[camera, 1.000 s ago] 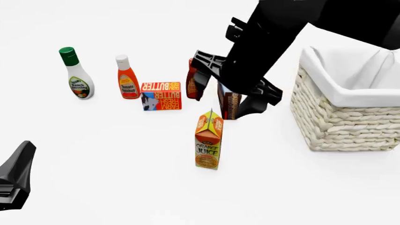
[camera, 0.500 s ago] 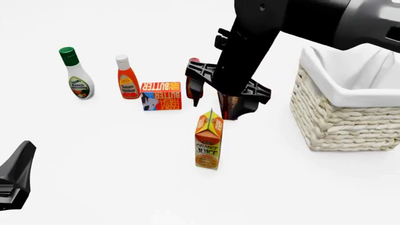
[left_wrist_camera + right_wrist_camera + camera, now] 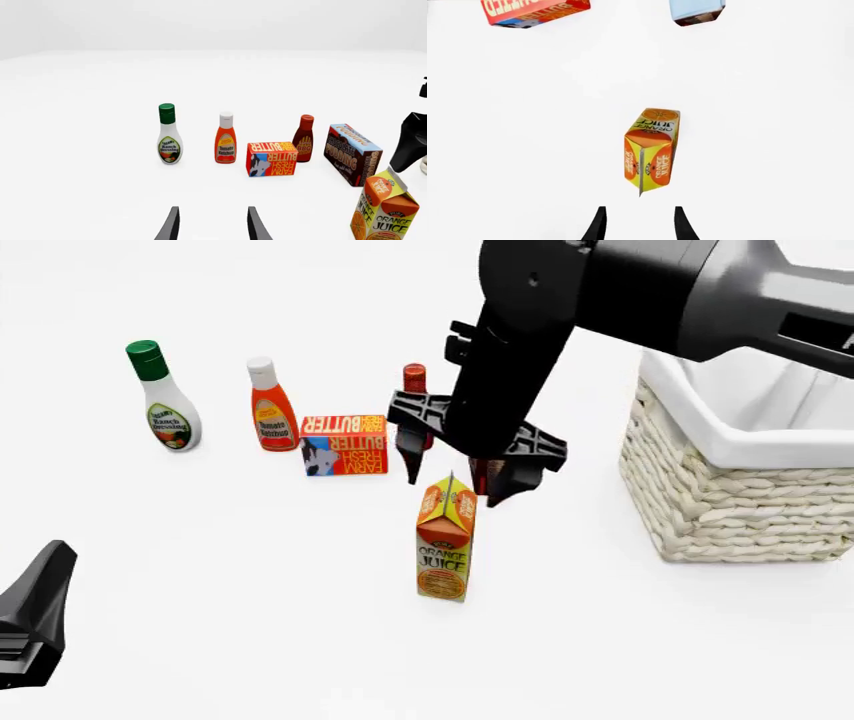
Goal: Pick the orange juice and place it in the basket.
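The orange juice (image 3: 446, 540) stands upright just below the right hand (image 3: 454, 480) — fingers spread, holding nothing.

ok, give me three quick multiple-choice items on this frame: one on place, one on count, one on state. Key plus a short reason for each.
1. Where does the basket stand relative to the orange juice in the front view?
A. left
B. right
C. behind it

2. How many capped bottles are on the table?
A. two
B. three
C. five

3. What is the right tool doing?
A. open above the carton
B. shut on the carton
C. inside the basket

Answers:
1. B, the wicker wall sits at the right edge.
2. B, ranch bottle, ketchup bottle and BBQ bottle.
3. A, the right wrist view shows spread fingers with the carton beyond them, untouched.
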Controlling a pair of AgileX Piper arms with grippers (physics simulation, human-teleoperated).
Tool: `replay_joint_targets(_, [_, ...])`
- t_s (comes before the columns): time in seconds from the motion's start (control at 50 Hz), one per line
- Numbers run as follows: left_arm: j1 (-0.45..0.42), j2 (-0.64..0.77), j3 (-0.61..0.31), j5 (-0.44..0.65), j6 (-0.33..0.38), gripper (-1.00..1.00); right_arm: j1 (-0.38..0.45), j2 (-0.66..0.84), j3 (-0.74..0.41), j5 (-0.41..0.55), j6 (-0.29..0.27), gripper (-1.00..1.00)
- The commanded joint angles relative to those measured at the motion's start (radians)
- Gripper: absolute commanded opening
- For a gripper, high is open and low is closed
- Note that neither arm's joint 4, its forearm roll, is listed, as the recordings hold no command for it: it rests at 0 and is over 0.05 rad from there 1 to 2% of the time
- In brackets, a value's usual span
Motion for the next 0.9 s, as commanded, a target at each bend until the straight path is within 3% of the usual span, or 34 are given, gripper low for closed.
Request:
replay_joint_targets(0.02, [0.008,0.001,0.001,-0.002,0.0,1.0,-0.017,0.016,0.016,0.0,-0.025,1.0])
replay_joint_targets(0.24, [0.008,0.001,0.001,-0.002,0.0,1.0,0.003,0.016,0.015,0.0,-0.013,1.0])
replay_joint_targets(0.54, [0.008,0.001,0.001,-0.002,0.0,1.0,-0.035,0.044,0.018,0.0,-0.072,1.0])
replay_joint_targets(0.9, [0.008,0.001,0.001,-0.002,0.0,1.0,-0.031,0.053,0.013,0.0,-0.075,1.0])
